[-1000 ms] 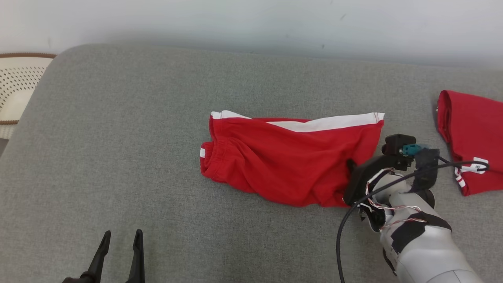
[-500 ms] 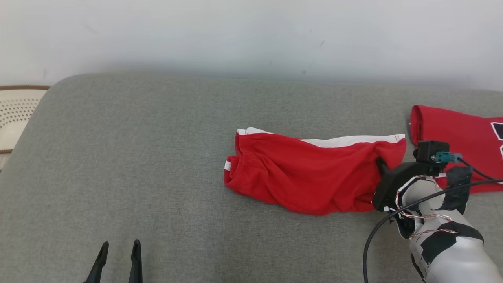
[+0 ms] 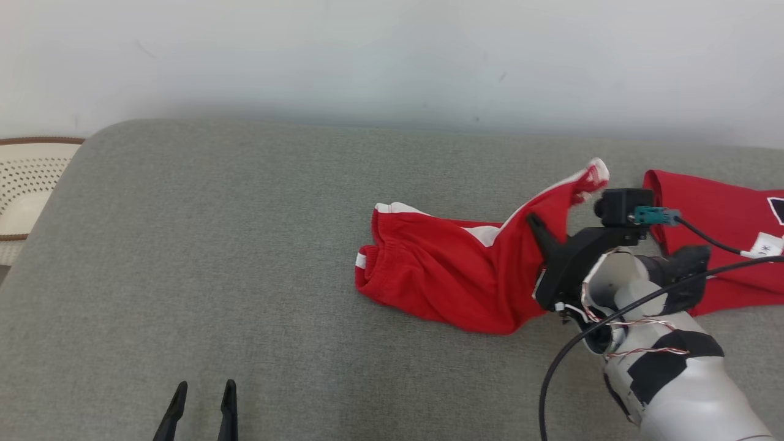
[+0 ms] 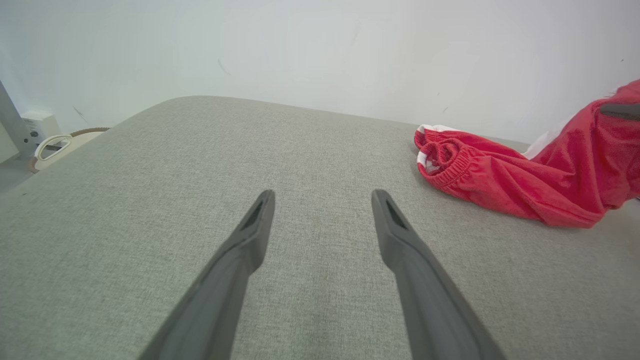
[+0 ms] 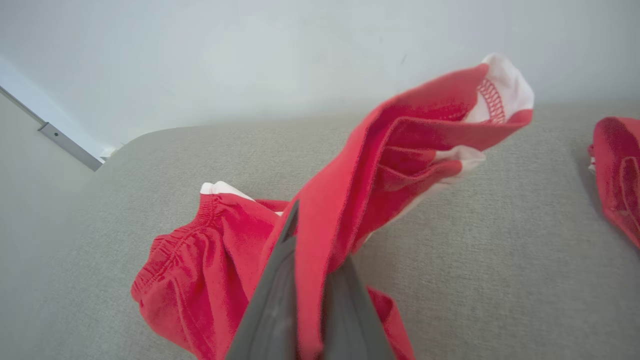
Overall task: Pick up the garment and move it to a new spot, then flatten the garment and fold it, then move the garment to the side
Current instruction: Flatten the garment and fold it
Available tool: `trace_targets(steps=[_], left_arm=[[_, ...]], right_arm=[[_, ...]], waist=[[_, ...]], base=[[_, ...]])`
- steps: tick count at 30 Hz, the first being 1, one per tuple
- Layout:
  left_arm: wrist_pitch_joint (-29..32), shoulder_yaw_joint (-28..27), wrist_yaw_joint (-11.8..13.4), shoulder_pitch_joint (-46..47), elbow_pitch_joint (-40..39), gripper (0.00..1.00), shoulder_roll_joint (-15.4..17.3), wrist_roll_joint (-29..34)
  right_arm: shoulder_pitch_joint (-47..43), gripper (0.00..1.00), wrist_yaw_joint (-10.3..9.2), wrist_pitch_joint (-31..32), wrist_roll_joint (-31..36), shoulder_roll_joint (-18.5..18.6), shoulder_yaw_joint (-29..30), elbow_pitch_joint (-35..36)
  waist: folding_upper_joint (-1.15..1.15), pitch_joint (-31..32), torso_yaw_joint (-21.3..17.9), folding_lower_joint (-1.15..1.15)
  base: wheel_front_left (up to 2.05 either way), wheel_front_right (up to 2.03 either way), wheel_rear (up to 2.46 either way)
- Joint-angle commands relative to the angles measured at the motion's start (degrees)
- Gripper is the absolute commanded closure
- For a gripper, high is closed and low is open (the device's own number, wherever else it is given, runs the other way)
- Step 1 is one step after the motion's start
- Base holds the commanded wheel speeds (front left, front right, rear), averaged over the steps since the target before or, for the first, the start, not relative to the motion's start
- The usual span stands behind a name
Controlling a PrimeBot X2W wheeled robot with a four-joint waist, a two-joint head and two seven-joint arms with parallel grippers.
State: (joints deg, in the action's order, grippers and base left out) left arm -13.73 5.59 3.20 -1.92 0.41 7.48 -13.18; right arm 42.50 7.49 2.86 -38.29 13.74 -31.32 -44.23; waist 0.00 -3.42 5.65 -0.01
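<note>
Pale wall [image 3: 392, 55] backs a grey upholstered surface [image 3: 214, 245] that carries everything. At the far left, off its rounded corner, sits a cream perforated object [image 3: 24, 184] with a brown rim, well apart from the work. Near the lower left the left gripper [image 3: 202, 410] hovers low over bare fabric, its fingers spread wide and holding nothing.

Right of centre lie the red shorts [image 3: 441, 269]. Their elastic waistband end rests bunched on the surface, while the hem end with its white stripe hangs raised in the air. The right gripper [image 3: 538, 225] has its fingers closed narrow on that raised cloth, pinching it a little below the hem corner, which flops free above the grip.

The likeliest trouble is slippage. The pinch looks to take only a fold near the edge, so the weight of the trailing half could drag the cloth out as it travels. The waistband end may also rub along the rough upholstery and bunch further, which would make flattening harder.

Just beside the right arm lies a second red garment [image 3: 723, 233], and a black cable [image 3: 704, 242] loops from the wrist across it. A sweep to the right could snag or push that garment, whereas the open stretch to the left looks unobstructed.
</note>
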Motion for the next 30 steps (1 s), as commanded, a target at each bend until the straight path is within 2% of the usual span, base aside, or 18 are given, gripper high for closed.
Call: trace_targets(steps=[1,13,29,30], left_arm=[[-0.1,0.3,0.0,0.1,0.3,0.0,-0.1,-0.4],[-0.6,4.8,-1.0,2.7,2.7,0.0,-2.0,-0.1],[-1.4,7.4,-2.5,6.2,6.6,0.0,-3.0,-0.6],[-1.4,7.3,-2.5,6.3,6.8,0.0,-3.0,-0.7]], right_arm=[[0.5,1.0,-0.01,0.5,-0.5,-0.9,-1.0,0.7],[3.1,1.0,-0.01,2.4,-2.5,-4.8,-4.7,-2.4],[5.6,1.0,-0.01,-2.9,-2.1,-8.4,-7.4,-13.6],[5.9,0.56,-0.01,-3.6,-2.2,-8.5,-7.6,-13.9]], waist=[[0.0,0.1,1.0,0.01],[0.0,-0.6,6.5,0.01],[0.0,-2.1,11.1,0.01],[0.0,-2.1,11.2,0.01]], base=[[0.0,0.0,0.0],[0.0,0.0,0.0],[0.0,0.0,0.0],[0.0,0.0,0.0]])
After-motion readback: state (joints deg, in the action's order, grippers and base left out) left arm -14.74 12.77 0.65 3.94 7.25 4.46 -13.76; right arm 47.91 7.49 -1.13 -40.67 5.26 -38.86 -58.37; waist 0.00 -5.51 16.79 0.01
